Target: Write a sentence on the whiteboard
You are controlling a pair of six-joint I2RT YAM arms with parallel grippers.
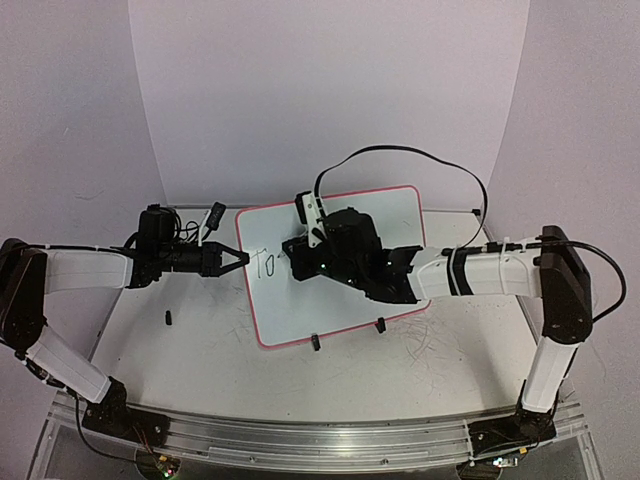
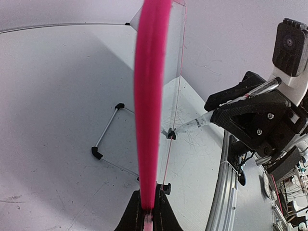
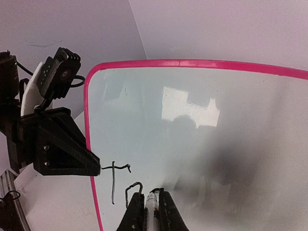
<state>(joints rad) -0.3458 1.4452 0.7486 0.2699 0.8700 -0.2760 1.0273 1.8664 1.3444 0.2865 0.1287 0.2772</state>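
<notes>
The whiteboard (image 1: 340,262), white with a pink rim, stands tilted on two black clip feet mid-table. My left gripper (image 1: 238,258) is shut on its left rim, seen edge-on as a pink bar (image 2: 150,96) between my jaws. My right gripper (image 1: 296,262) hovers over the board's left part, shut on a marker (image 3: 152,204) whose tip touches the board. The sentence (image 1: 266,263) is only a black "T" and an "O" near the left rim; it also shows in the right wrist view (image 3: 115,180). The right gripper and marker (image 2: 226,111) show in the left wrist view.
A small black cap-like piece (image 1: 168,319) lies on the table left of the board. Faint grey scribbles (image 1: 425,340) mark the table right of the board's feet. A black cable (image 1: 430,160) arcs over my right arm. A metal rail (image 1: 300,440) runs along the near edge.
</notes>
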